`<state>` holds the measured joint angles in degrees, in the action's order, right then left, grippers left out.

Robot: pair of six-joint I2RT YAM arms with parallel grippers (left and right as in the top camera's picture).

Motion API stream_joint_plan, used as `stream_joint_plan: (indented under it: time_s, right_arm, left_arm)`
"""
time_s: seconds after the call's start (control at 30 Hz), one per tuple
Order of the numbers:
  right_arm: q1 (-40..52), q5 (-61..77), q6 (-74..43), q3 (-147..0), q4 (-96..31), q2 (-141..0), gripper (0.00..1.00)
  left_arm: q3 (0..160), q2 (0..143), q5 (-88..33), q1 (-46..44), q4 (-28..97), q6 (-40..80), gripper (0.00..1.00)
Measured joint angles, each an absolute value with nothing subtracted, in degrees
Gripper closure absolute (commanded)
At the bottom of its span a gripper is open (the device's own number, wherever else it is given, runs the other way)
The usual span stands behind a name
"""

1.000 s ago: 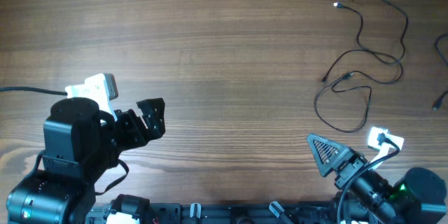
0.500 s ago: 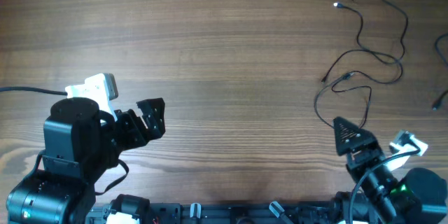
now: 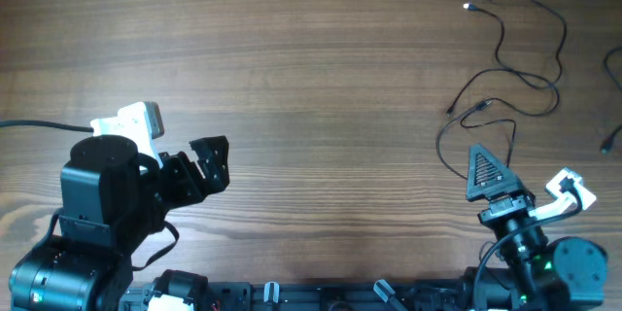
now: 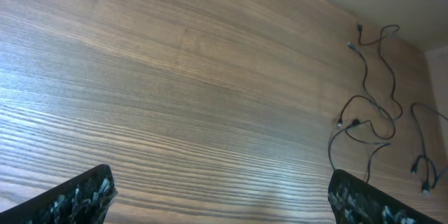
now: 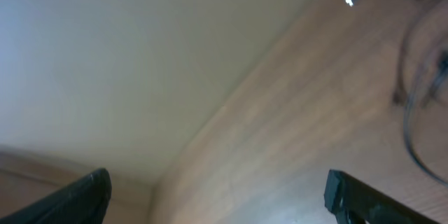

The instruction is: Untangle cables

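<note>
The cables (image 3: pixel 481 108) are thin black cords with silvery plug tips, lying in loose overlapping loops at the table's far right. A further strand (image 3: pixel 611 137) runs along the right edge. My right gripper (image 3: pixel 486 167) stands open just below the lowest loop, pointing up at it and holding nothing. In the right wrist view the cords (image 5: pixel 407 112) are blurred at the right, with a bright plug tip (image 5: pixel 348 0) above. My left gripper (image 3: pixel 216 161) is open and holds nothing at the lower left, far from the cords. In the left wrist view the loops (image 4: pixel 355 122) lie at the far right.
A thick black wire (image 3: pixel 39 125) runs from the left edge to the left arm. The arm bases and a black rail (image 3: pixel 321 296) line the front edge. Bare wooden tabletop (image 3: pixel 321 87) spans the middle and left.
My right gripper swung from pointing left to pointing up the table and shifted right, ending just under the lowest cable loop. The left arm and the cables stayed still.
</note>
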<state>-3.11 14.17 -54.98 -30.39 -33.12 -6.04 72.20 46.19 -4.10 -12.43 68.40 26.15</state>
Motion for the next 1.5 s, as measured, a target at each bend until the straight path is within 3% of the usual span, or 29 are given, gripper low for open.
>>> stream_joint_plan:
  time_s: [0.6,1.03,1.27,1.5]
  right_arm:
    - [-3.03,12.53,-62.94,-8.82,3.03,-1.15,0.0]
    - [-3.03,12.32,-72.51,-1.56,11.27,-1.08,0.0]
    - [-3.01,11.25,-75.24,-0.4,5.76,-0.99,0.0]
    - [-2.76,10.24,-64.01,-0.36,0.47,-0.93,0.0]
  left_arm:
    - [72.2,46.17,-4.1,-12.45,68.4,26.15,0.0]
    - [72.2,46.17,-4.1,-12.45,68.38,26.15,0.0]
    - [72.2,46.17,-4.1,-12.43,68.38,26.15,0.0]
    - [72.2,46.17,-4.12,-12.45,68.38,26.15,0.0]
